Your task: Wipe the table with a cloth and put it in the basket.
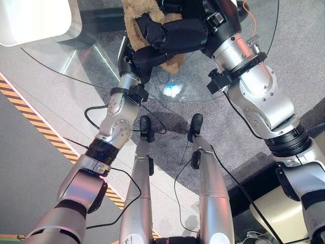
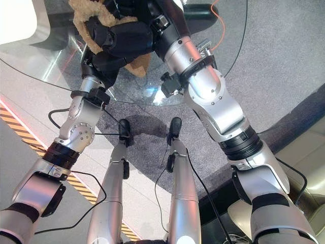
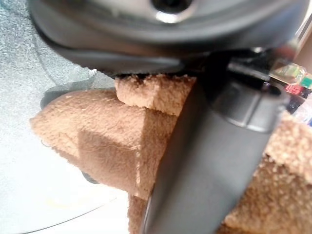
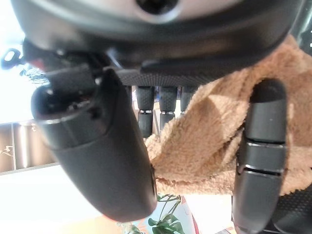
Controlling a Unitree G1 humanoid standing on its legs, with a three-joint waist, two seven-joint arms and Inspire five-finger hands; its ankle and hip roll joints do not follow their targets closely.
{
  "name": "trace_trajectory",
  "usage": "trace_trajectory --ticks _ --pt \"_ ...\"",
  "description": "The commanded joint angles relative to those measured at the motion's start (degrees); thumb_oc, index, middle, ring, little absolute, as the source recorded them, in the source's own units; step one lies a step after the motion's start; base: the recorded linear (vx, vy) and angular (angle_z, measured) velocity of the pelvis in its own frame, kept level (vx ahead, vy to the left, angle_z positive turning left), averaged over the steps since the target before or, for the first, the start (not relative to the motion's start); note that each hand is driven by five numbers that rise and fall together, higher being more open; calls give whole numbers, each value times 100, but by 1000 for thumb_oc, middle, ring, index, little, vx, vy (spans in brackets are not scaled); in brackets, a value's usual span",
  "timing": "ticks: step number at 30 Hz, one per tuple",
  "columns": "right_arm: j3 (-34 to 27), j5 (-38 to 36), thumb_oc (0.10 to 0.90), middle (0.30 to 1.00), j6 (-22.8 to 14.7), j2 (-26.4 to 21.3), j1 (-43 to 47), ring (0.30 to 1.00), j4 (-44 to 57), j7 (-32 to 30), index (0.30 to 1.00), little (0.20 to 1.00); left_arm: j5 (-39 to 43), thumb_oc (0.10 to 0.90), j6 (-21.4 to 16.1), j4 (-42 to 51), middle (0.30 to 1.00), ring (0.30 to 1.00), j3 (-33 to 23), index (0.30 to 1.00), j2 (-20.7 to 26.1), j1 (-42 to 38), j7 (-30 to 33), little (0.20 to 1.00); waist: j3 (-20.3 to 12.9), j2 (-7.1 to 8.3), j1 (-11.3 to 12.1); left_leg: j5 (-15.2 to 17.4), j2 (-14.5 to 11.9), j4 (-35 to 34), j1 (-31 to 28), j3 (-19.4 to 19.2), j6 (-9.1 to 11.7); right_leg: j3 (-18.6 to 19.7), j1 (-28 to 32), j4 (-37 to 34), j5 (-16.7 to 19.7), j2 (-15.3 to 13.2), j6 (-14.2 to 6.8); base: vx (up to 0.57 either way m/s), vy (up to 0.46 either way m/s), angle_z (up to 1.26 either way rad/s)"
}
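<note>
Above the round glass table [image 1: 76, 61] hangs the tan cloth [image 1: 137, 18]; my right hand [image 1: 175, 35] curls its fingers [image 4: 258, 146] into it; my left hand [image 1: 137, 58] presses its thumb on it, its fingers hidden.

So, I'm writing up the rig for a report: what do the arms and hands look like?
Both arms are silver-grey metal in rounded segments, joined by black rings and collars, with thin black cables along them. The left hand and the right hand are dark, nearly black, with a matte textured surface and thick, segmented fingers. No white thumb cover is visible.
</note>
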State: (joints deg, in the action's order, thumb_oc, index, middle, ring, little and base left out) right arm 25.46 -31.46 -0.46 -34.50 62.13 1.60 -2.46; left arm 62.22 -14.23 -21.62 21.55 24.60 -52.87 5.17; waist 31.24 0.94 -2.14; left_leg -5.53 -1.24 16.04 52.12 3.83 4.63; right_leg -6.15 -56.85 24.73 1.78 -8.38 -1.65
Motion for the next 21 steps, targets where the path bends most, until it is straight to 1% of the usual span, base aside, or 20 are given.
trace_trajectory --ticks 1,13,21 --pt "-335 -269 800 900 -738 299 775 900 1019 118 900 900 11 100 -475 897 300 300 -325 300 -139 -296 -463 200 -145 -104 20 128 -1 299 -62 -378 -293 273 484 -293 119 246 -238 0 0 0" --pt "-342 -199 800 900 -756 305 810 900 1006 87 900 900 -15 100 -464 877 300 300 -311 300 -160 -358 -428 200 -145 -90 13 122 1 297 -53 -378 -291 262 484 -307 126 248 -235 0 0 0" --pt "-322 30 800 900 -726 211 866 900 920 -33 900 900 -41 100 -502 822 300 300 -330 300 -130 -355 -442 200 -145 -76 13 140 -11 303 -85 -384 -281 257 511 -313 124 241 -236 0 0 0"
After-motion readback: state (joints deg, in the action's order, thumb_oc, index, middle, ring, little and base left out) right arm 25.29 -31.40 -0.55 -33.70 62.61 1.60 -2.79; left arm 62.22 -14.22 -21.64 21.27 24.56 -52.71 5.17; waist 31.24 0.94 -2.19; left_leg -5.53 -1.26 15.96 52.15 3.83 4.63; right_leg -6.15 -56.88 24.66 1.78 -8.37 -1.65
